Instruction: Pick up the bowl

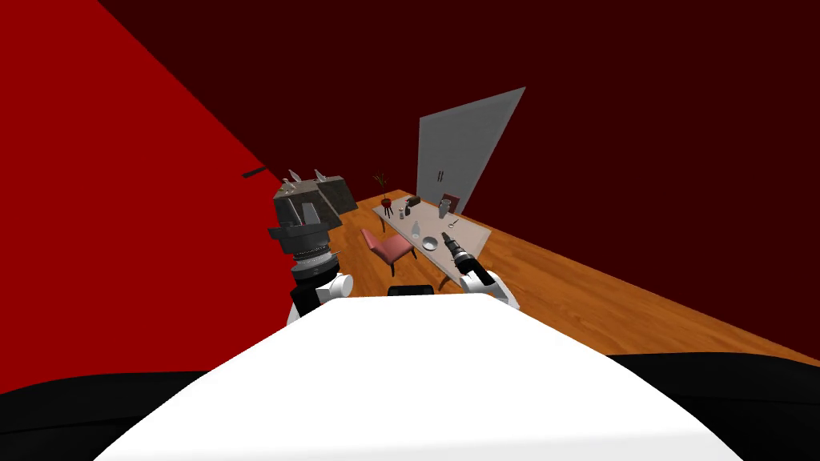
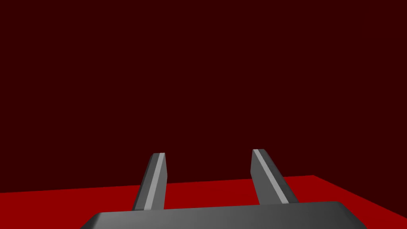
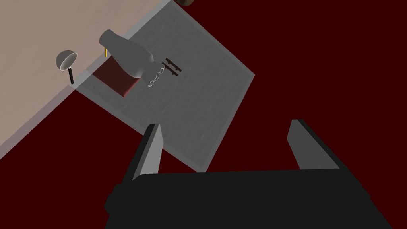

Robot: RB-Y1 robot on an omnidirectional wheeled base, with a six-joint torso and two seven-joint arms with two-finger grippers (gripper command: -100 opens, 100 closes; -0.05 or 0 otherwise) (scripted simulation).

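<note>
A small white bowl (image 1: 430, 243) sits near the front edge of a pale table (image 1: 472, 234) in the head view. My right gripper (image 1: 448, 238) hovers just right of the bowl, above the table's near end. Seen from the right wrist, that gripper (image 3: 225, 127) is open with nothing between its fingers, and it points past the table's far edge (image 3: 35, 35). My left gripper (image 1: 307, 176) is raised high at the left near the red wall. The left gripper (image 2: 208, 153) is open and holds nothing.
On the table stand a bottle (image 1: 415, 230), a grey vase (image 3: 127, 55), a small ladle (image 3: 65, 63) and a few other small items. A pink chair (image 1: 388, 246) stands at the table's left side. A grey door (image 1: 460, 152) lies behind it. Wooden floor stretches to the right.
</note>
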